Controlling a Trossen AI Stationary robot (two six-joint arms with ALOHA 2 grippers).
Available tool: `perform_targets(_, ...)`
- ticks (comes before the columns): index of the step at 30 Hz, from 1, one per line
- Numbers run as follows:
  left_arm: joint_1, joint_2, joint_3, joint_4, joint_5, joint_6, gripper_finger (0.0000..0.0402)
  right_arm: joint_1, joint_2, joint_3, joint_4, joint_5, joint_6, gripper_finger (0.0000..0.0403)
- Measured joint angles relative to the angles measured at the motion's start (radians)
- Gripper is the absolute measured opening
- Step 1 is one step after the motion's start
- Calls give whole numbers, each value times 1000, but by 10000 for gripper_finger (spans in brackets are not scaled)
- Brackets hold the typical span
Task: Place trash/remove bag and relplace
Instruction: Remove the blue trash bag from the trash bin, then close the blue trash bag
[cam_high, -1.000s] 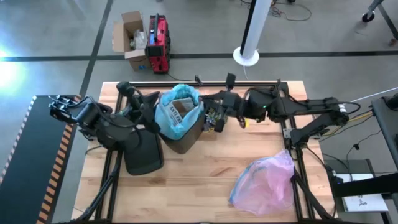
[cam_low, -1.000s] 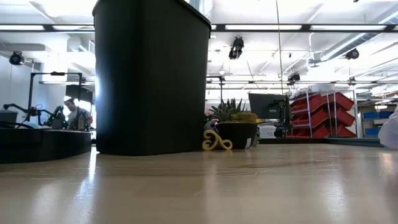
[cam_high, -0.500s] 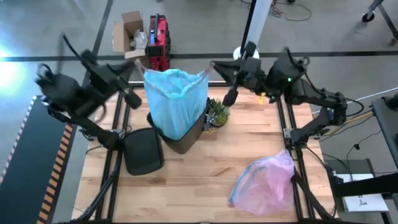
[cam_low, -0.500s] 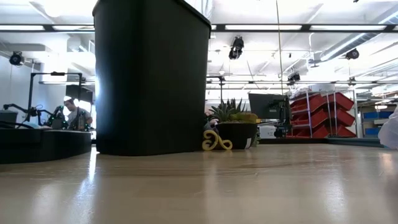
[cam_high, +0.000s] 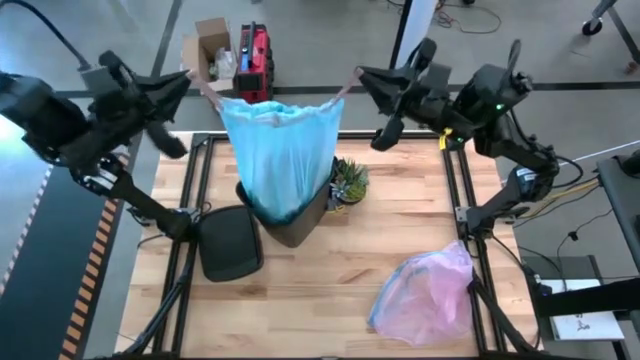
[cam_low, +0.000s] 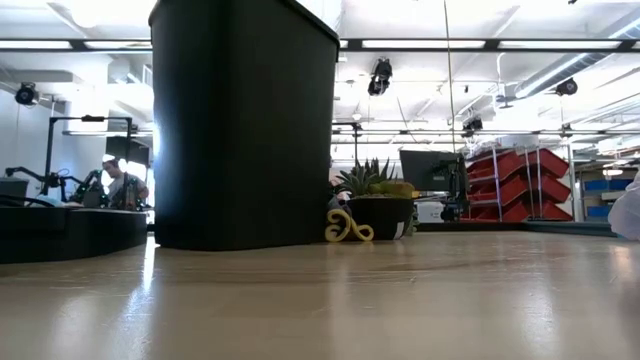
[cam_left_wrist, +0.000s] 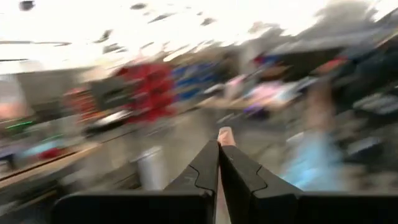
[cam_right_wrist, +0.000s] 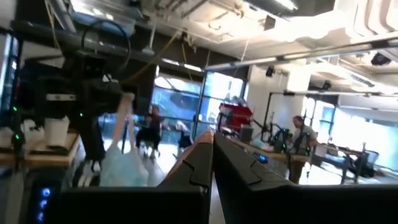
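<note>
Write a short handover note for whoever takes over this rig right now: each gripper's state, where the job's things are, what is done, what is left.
Left gripper: shut on one drawstring of the light blue plastic bin liner, raised beyond the table's far edge.
Right gripper: shut on the other drawstring, same height.
Liner: stretched between both grippers, its bottom still inside the black bin.
Pinkish translucent bag: lying on the wooden table, near the right side.
Done: liner gripped and mostly lifted.
Left: free it fully, set it aside, fit a replacement.

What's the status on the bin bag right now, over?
Left gripper and right gripper shut on bag handles, raised. Blue bag stretched up, bottom inside black bin. Potted plant beside bin.
</note>
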Motion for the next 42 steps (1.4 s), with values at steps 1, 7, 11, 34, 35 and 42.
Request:
perform_targets(1,0,3,2,36,74,-1,0,-1,9,15,6,-14,1,0)
perform_targets(7,0,38,2,278,262,149,0,0,136,165,43,-121,11,0)
perform_targets(11,0,58,1,397,350,207,0,0,180,173,155,-161,10,0)
perform_targets(34,1,224,80,1017,938,308,0,3,112,195,769,-369,170,0)
perform_targets(35,0,239,96,1020,941,298,0,7,106,196,767,-387,192,0)
perform_targets(42,15,351,112,1035,904,285,0,16,86,195,496,-456,316,0)
